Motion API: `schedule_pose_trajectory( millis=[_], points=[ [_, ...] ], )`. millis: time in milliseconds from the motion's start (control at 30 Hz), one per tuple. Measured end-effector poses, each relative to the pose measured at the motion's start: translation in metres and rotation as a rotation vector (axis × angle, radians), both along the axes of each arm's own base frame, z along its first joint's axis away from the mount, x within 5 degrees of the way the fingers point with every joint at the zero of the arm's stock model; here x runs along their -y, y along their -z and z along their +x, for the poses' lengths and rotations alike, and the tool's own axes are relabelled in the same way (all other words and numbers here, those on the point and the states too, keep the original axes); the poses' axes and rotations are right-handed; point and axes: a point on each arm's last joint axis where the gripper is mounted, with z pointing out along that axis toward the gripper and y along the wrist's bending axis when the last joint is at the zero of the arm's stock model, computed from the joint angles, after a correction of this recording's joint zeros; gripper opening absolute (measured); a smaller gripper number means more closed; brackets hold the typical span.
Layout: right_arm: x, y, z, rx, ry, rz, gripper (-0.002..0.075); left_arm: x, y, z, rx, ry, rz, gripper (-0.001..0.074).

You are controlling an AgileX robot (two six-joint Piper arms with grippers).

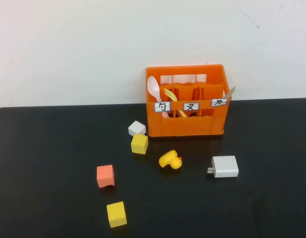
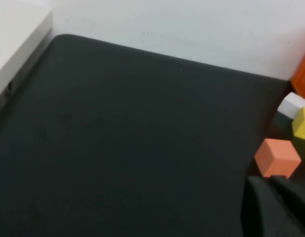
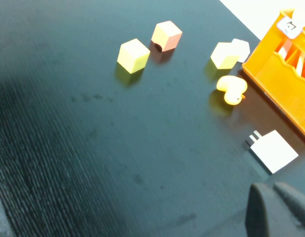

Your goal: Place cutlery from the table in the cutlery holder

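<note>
While neither arm shows in the high view, each wrist view catches its own gripper low at the frame edge: the left gripper point(image 2: 268, 185) hangs high up, well short of the orange cube point(image 1: 105, 175), fingers pressed together and holding nothing; the right gripper point(image 3: 273, 190) hangs high up, well short of the white charger point(image 1: 225, 166), fingers likewise together and empty.

Nearest the robot in the high view lies a yellow cube point(image 1: 116, 214). Beyond it sits the orange cube, a little to the left. Further on and to the right, the yellow duck toy point(image 1: 170, 160) rests on the table, and the white charger lies flat to its right, its prongs toward the duck. Behind the duck, to the left, a second yellow cube point(image 1: 139, 143) touches a small white cube point(image 1: 137, 128), which lies close to the left front corner of the cutlery holder point(image 1: 187, 126).

Farthest back, the cutlery holder stands upright near the table's rear edge, three white labels across its front. The spoon point(image 1: 153, 88) stands in the left compartment, bowl up, leaning on the left wall. The yellow fork point(image 1: 171, 96) stands tilted in the middle compartment. The knife point(image 1: 229, 92) pokes out over the right rim of the right compartment.
</note>
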Motion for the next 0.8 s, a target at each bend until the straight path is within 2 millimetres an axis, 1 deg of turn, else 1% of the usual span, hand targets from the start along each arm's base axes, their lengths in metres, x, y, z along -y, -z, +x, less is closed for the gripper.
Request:
schedule_pose_trajectory(
  millis=[433,800],
  points=[
    [0.0000,0.0000,0.0000,-0.001,0.001,0.001,-0.0002,-0.0001,0.0001,-0.0002,-0.006,0.028,0.108,-0.0001],
    [0.0000,0.0000,0.0000,-0.001,0.001,0.001,-0.0002,-0.0001,0.0001,-0.0002,-0.006,0.030,0.113,-0.0001]
  ],
)
